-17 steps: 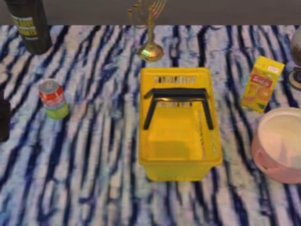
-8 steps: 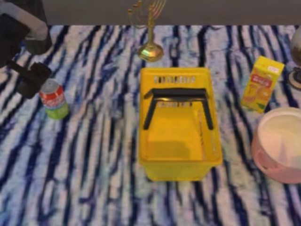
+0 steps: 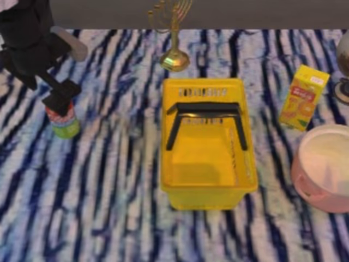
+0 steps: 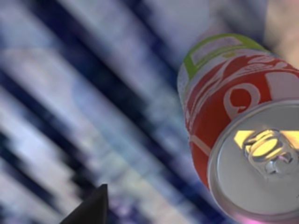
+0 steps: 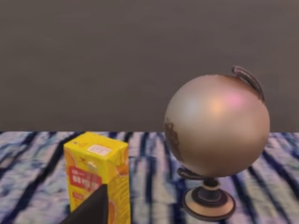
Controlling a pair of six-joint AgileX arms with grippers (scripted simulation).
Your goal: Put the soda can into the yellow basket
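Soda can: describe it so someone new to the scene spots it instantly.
Start at the yellow basket in the middle of the striped blue-and-white table, then look to the table's left side. The soda can stands there upright, under the left claw. It is small, red above and lime-green below with a silver top; nothing else nearby has those colours.

The left arm, just showing at the left edge of the top view a second ago and at the far left corner half a second ago, now reaches further in over the desk. Its left hand [image 3: 59, 101] sits directly above the soda can [image 3: 65, 124], covering the can's silver top, which was fully visible before. Only the can's lower red and green body shows below the hand.
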